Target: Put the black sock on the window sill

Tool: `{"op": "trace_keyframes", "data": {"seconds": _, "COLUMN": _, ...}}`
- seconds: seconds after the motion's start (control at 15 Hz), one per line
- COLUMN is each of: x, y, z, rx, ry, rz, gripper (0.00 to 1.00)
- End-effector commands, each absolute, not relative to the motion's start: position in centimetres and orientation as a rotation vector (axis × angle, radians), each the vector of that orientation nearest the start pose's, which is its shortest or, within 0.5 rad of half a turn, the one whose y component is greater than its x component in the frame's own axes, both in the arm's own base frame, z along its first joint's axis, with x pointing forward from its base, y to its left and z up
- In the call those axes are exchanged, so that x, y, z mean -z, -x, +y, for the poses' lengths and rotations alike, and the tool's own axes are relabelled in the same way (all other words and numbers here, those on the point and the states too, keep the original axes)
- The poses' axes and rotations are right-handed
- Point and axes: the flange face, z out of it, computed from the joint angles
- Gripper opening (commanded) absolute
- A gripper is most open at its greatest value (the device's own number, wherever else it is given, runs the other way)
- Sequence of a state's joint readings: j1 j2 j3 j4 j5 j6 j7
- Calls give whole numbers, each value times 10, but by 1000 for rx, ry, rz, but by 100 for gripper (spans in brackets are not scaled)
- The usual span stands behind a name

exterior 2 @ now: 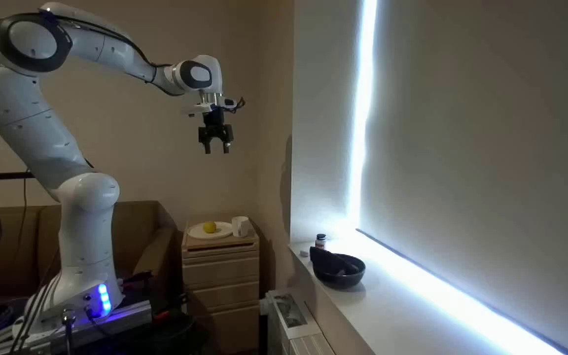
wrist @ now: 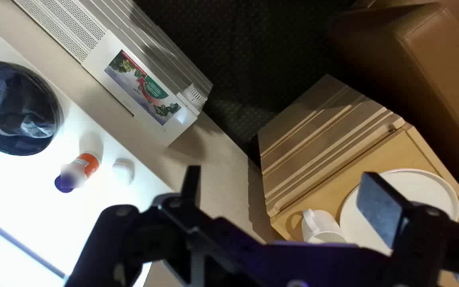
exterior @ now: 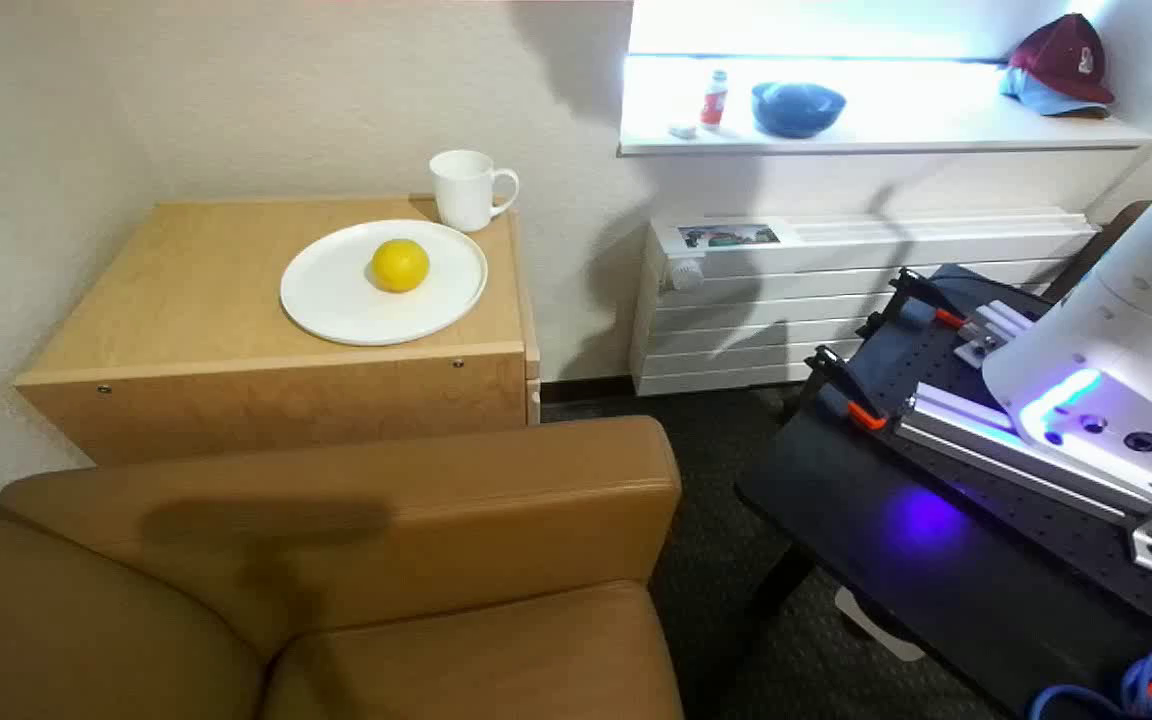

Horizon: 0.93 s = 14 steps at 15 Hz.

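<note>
The gripper (exterior 2: 217,148) is released: it hangs in mid-air, pointing down, its fingers (exterior 2: 226,147) parted. Below it, and to its left in the wrist view, is the sill (exterior 2: 387,310). Outward from the gripper, the sill bears a small white item (wrist: 123,171), an upright bottle (wrist: 88,164) and a dark bowl (exterior 2: 339,282). The black sock (exterior 2: 327,260) is located in the bowl, part of it rising above the rim. Lower under the gripper is the radiator (exterior: 736,345). Also below, past the fingers in the wrist view, is the cabinet (wrist: 393,153), bearing a mug (wrist: 325,223) and, just beside it, a plate (wrist: 428,195) with a yellow fruit (exterior: 400,265). Beyond the cabinet is the sofa (exterior: 536,470). Well past the bowl, at the sill's opposite end, sits a maroon cap (exterior: 1061,60).
</note>
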<state>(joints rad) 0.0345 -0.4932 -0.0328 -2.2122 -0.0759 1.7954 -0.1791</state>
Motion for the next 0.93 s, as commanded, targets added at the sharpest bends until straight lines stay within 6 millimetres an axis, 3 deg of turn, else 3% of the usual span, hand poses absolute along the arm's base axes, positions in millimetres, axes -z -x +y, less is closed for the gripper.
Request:
{"op": "trace_keyframes", "data": {"seconds": 0.0, "x": -576, "y": -411, "z": -8, "rx": 113, "ry": 3189, "rz": -317, "gripper": 100}}
{"op": "trace_keyframes", "data": {"seconds": 0.13, "x": -576, "y": -411, "z": -8, "rx": 113, "ry": 3189, "rz": -317, "gripper": 100}}
{"op": "trace_keyframes", "data": {"seconds": 0.2, "x": -567, "y": -423, "z": -15, "rx": 104, "ry": 3203, "rz": -198, "gripper": 100}}
{"op": "trace_keyframes", "data": {"seconds": 0.33, "x": -548, "y": -442, "z": -47, "rx": 73, "ry": 3193, "rz": 37, "gripper": 100}}
{"op": "trace_keyframes", "data": {"seconds": 0.67, "x": -486, "y": -450, "z": -176, "rx": -36, "ry": 3103, "rz": 475, "gripper": 100}}
{"op": "trace_keyframes", "data": {"seconds": 0.87, "x": -461, "y": -441, "z": -227, "rx": -113, "ry": 3010, "rz": 724, "gripper": 100}}
